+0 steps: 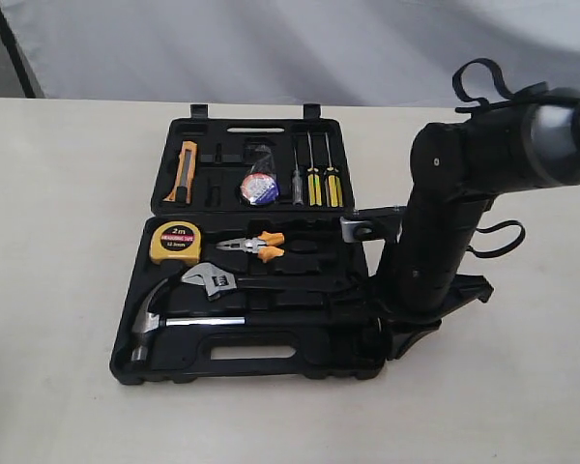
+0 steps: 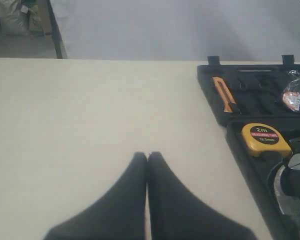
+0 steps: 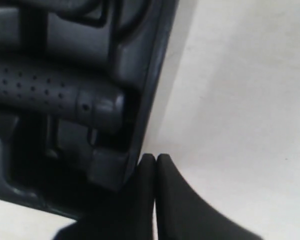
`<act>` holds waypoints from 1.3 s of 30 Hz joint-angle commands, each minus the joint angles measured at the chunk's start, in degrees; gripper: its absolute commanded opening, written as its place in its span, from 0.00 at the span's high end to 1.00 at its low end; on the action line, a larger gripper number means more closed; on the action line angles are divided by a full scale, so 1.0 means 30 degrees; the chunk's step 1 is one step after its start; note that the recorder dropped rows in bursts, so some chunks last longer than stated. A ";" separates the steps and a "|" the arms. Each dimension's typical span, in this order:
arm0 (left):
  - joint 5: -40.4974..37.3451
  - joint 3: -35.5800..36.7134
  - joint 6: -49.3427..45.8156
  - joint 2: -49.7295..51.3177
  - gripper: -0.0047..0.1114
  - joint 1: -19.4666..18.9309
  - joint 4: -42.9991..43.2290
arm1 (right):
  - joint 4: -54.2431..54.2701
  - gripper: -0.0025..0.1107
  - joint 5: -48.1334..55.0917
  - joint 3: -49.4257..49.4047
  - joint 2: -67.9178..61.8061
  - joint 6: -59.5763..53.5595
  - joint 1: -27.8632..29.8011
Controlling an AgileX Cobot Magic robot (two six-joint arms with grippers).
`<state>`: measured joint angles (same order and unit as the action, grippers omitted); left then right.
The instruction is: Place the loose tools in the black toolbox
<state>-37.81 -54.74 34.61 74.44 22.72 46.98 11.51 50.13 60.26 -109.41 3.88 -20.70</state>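
The right gripper [image 3: 152, 159] is clenched on nothing, its fingertips pressed together just beside the outer wall of the black toolbox [image 1: 309, 369]. This is at the case's lower right corner in the exterior view, where the right arm [image 1: 445, 222] stands over it. The left gripper [image 2: 148, 156] is also pressed closed and empty, over the table [image 1: 58, 242], with the case at the right of its view.

The toolbox lies open in the middle of the exterior frame. In its nearer half the claw hammer [image 1: 203, 321] lies along the front recess, head to the left. Just behind it is the adjustable wrench [image 1: 210, 280], then the yellow tape measure [image 1: 175, 242] and the orange-handled pliers [image 1: 254, 247]. In the far half, the tape roll [image 1: 259, 188] sits between a utility knife [image 1: 184, 172] on the left and three screwdrivers [image 1: 314, 179] on the right.
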 commanded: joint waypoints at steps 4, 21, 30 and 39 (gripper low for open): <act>0.0324 0.0178 0.0196 -0.0152 0.95 -0.0063 -0.0260 | 0.0234 0.98 -0.0148 -0.0088 0.1062 -0.0056 0.0253; 0.0324 0.0178 0.0196 -0.0152 0.95 -0.0063 -0.0260 | 0.0342 0.98 -0.2713 -0.2141 0.2784 0.1433 0.0582; 0.0324 0.0178 0.0196 -0.0152 0.95 -0.0063 -0.0260 | 0.0790 0.98 -0.3600 -0.2595 0.2637 0.1397 -0.0593; 0.0324 0.0178 0.0196 -0.0152 0.95 -0.0063 -0.0260 | -0.0066 0.98 -0.3573 -0.2689 0.3205 0.2313 0.0194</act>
<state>-37.81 -54.74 34.61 74.44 22.72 46.98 12.18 40.06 52.77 -100.16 10.04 -20.62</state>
